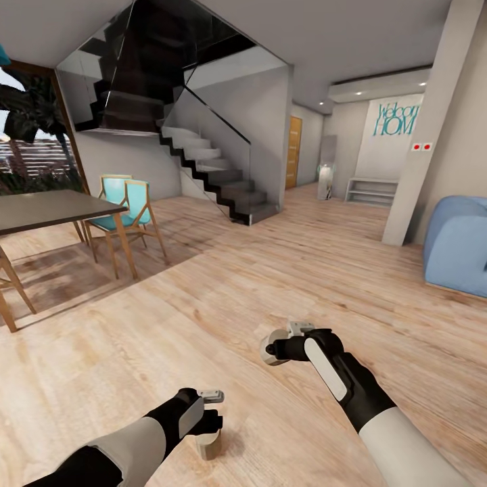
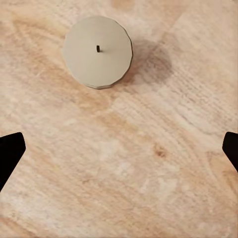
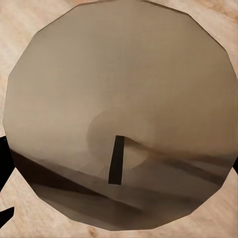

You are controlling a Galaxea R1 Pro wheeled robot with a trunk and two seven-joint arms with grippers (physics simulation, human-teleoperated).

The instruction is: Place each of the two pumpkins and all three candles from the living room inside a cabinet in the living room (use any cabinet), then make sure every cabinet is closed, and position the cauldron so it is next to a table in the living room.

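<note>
Head view: both arms reach low over the wooden floor (image 1: 203,325); the left tool (image 1: 211,406) hovers above a candle (image 1: 211,443), and the right tool (image 1: 284,341) grips another candle (image 1: 268,352). Left wrist view: fingers (image 2: 10,151) spread apart, candle (image 2: 98,51) standing on the floor beyond them. Right wrist view: the candle's (image 3: 119,109) pale top looms close, clamped.

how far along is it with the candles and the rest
Early. Nothing visibly stowed. The right gripper appears shut on one candle. A second candle stands on the wooden floor below the open left gripper. Cabinet, pumpkins and cauldron still to do.
</note>
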